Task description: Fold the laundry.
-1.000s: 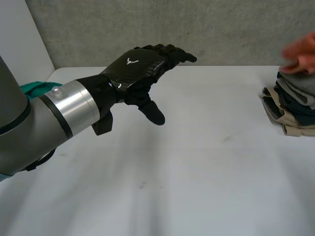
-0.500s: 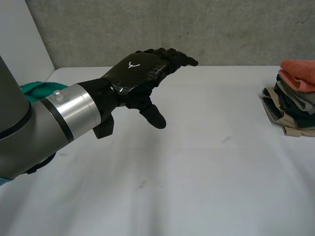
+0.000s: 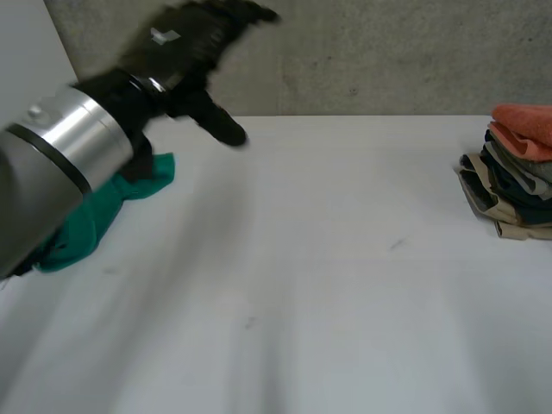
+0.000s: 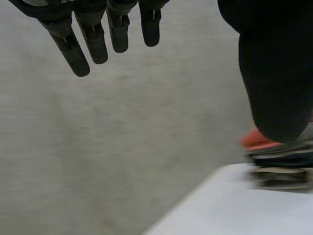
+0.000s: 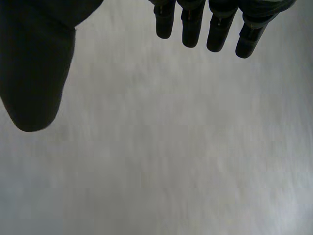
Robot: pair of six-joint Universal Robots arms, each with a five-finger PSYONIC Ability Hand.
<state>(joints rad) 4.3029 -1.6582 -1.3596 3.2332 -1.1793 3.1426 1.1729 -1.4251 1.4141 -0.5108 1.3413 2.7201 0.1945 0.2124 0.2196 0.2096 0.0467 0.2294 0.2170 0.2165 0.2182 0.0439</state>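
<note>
Head view: white bench (image 3: 328, 285), my left hand (image 3: 185, 39) has just swung up and back, fingers spread, empty; right hand (image 5: 34, 73) is spread too. That uncovers the unfolded teal cloth (image 3: 103, 211) at left, probably next. Folded stack (image 3: 513, 185) sits far right.

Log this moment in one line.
left hand open, empty | right hand open, empty | teal cloth unfolded, left side | folded stack far right

The white table (image 3: 328, 259) in front of me carries a crumpled green cloth (image 3: 103, 216) at my far left. Well apart, at its right edge, lies a stack of folded clothes (image 3: 516, 194) with an orange piece (image 3: 526, 125) on top.
</note>
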